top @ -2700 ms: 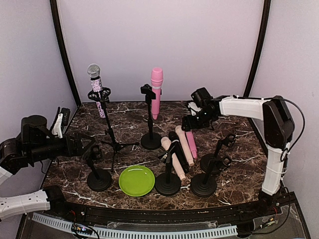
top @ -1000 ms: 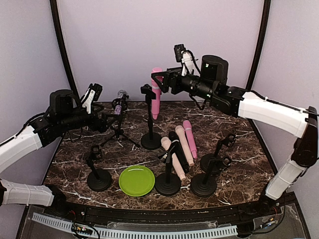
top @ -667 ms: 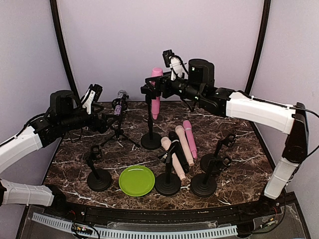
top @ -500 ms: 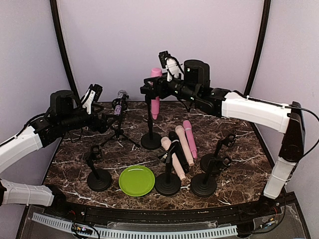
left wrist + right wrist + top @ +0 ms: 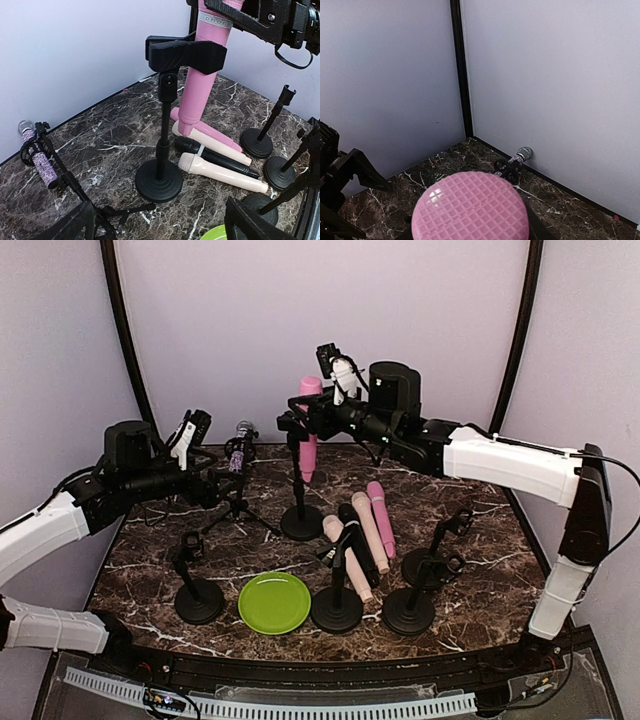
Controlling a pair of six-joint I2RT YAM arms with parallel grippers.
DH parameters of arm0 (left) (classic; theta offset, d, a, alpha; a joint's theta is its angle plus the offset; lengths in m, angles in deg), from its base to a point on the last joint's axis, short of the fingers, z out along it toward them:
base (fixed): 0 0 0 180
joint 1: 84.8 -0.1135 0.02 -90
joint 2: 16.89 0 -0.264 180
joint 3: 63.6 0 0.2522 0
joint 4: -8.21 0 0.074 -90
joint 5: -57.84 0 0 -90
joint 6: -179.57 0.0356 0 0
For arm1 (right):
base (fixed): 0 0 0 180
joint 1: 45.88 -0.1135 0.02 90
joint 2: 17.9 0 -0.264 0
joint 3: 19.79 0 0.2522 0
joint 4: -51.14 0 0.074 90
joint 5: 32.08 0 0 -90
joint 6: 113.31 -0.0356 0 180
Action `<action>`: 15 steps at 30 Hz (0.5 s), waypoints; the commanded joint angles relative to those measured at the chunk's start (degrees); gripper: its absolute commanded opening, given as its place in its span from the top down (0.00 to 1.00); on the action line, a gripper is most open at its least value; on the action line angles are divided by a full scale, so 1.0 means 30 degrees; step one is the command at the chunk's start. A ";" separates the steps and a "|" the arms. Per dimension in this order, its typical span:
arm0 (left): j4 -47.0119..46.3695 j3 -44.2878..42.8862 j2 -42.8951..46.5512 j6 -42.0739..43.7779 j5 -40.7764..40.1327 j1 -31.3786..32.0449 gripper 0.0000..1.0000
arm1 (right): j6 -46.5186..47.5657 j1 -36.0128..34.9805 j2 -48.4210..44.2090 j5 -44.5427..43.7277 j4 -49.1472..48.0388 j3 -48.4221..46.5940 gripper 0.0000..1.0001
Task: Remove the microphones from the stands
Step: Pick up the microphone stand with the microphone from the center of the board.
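Observation:
The pink microphone [image 5: 309,440] stands upright in the clip [image 5: 185,52] of a black round-base stand [image 5: 301,522] at the back middle. My right gripper [image 5: 304,418] reaches in from the right and is shut on the microphone's upper body, just under the head; one of its fingers [image 5: 235,16] lies across the pink shaft. The pink mesh head [image 5: 470,210] fills the bottom of the right wrist view. My left gripper [image 5: 222,487] hangs open to the stand's left, its fingers [image 5: 255,225] wide apart and nothing between them.
A glitter microphone [image 5: 240,446] on a tripod stand lies tipped at the back left. Four loose microphones [image 5: 362,530] lie right of the stand. Several empty round-base stands [image 5: 337,606] and a green plate [image 5: 274,602] take up the front.
The right gripper slid left onto the pink microphone's upper part and its jaws narrowed around it. The glitter microphone's tripod, upright earlier, now lies tipped. The left arm rose and moved right.

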 commanded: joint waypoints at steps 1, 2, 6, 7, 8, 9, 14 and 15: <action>-0.1017 0.0054 -0.0575 0.0059 0.2930 0.0009 0.09 | -0.0724 0.0149 -0.1545 0.2579 -0.2957 -0.0122 1.00; -0.1425 -0.0032 -0.0875 -0.0124 0.3059 0.0031 0.09 | -0.0855 0.0280 -0.1634 0.2946 -0.3129 -0.0186 1.00; -0.1784 -0.0278 -0.1686 -0.0321 0.3384 0.0156 0.11 | -0.1580 0.0734 -0.2086 0.4249 -0.3762 -0.0622 1.00; -0.1814 -0.0287 -0.1765 -0.0272 0.3457 0.0236 0.11 | -0.1830 0.0835 -0.2188 0.4598 -0.3911 -0.0739 1.00; -0.1836 -0.0257 -0.1883 -0.0133 0.3455 0.0269 0.11 | -0.2125 0.0943 -0.2326 0.5000 -0.4112 -0.0841 1.00; -0.1840 -0.0218 -0.1908 -0.0047 0.3431 0.0331 0.11 | -0.2422 0.1041 -0.2449 0.5344 -0.4295 -0.0924 1.00; -0.2512 0.0408 -0.1861 0.0078 0.3189 0.0930 0.11 | -0.4192 0.1468 -0.3012 0.6337 -0.4837 -0.1085 1.00; -0.2676 0.0481 -0.1922 -0.0090 0.2969 0.1243 0.11 | -0.4553 0.1506 -0.3212 0.6580 -0.5107 -0.0943 1.00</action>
